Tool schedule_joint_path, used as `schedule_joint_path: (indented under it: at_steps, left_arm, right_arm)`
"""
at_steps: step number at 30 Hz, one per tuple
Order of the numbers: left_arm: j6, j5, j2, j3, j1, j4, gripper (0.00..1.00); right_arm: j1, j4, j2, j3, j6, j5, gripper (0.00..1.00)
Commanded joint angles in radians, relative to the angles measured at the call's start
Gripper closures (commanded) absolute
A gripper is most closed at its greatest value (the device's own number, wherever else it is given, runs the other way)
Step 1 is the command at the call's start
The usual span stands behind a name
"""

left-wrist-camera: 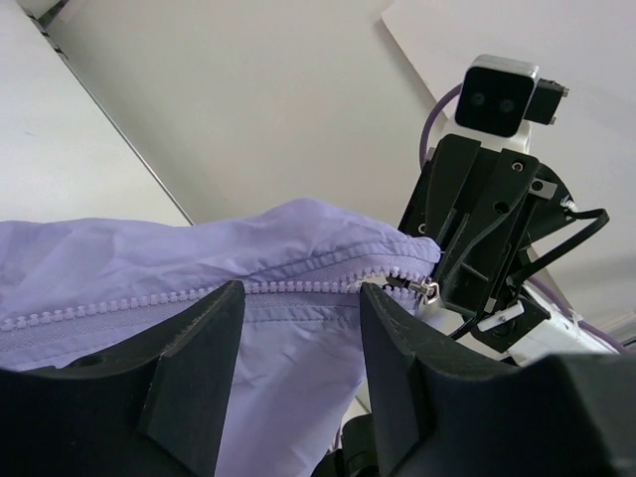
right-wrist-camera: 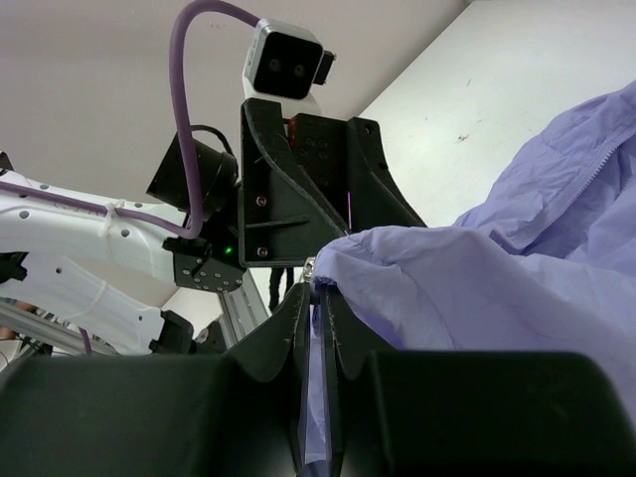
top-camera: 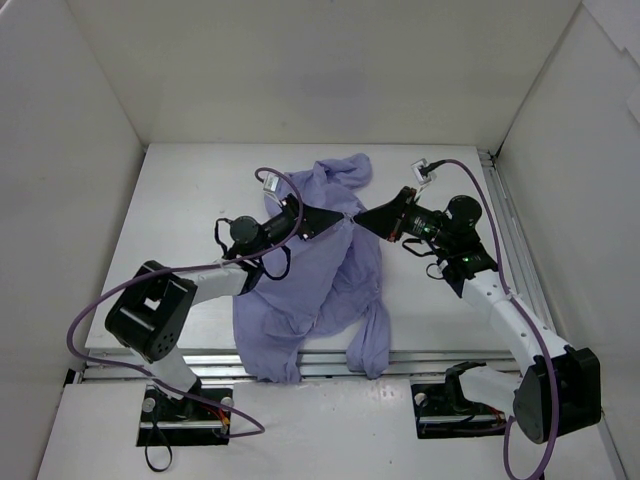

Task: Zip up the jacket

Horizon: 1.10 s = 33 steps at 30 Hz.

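Note:
The lavender jacket (top-camera: 320, 290) lies crumpled at the table's middle, two parts of it hanging over the front edge. Both grippers meet at its upper part. In the left wrist view the jacket (left-wrist-camera: 199, 258) shows its zip teeth (left-wrist-camera: 298, 287) closed across my left gripper (left-wrist-camera: 301, 288), whose fingers stand wide apart with fabric between and behind them. The metal zipper pull (left-wrist-camera: 429, 289) sits at the tip of my right gripper (left-wrist-camera: 467, 248). In the right wrist view my right gripper (right-wrist-camera: 320, 288) is shut on the pull and a thin fold of jacket (right-wrist-camera: 477, 288).
White walls enclose the table on three sides. An aluminium rail (top-camera: 510, 230) runs along the right side and another along the front edge (top-camera: 330, 365). Purple cables (top-camera: 100, 320) loop from both arms.

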Motion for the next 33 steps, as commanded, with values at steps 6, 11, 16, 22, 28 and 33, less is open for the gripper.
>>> schedule_joint_path:
  at_steps: [6,11,16,22,28,33]
  left_arm:
    - [-0.043,-0.06,-0.052,0.031,-0.022,0.4,0.51]
    - [-0.045,-0.062,-0.07,0.021,-0.031,0.398,0.51]
    - [0.064,-0.069,-0.193,-0.028,-0.031,0.255,0.51]
    - [0.383,-0.074,-0.395,0.007,-0.085,-0.205,0.59]
    - [0.652,-0.154,-0.486,0.123,-0.175,-0.678,0.71]
    - [0.779,-0.291,-0.478,0.201,-0.241,-0.965,0.71]
  right_arm:
    - [-0.004,0.117,-0.004,0.025,0.012,-0.017,1.0]
    - [0.001,0.115,-0.008,0.028,0.013,-0.009,1.0]
    - [-0.002,0.115,0.0,0.028,0.023,0.0,1.0]
    - [0.004,0.112,0.005,0.031,0.03,0.023,1.0]
    - [0.007,0.101,0.005,0.04,0.035,0.033,1.0]
    - [0.006,0.08,0.002,0.046,0.03,0.04,1.0]
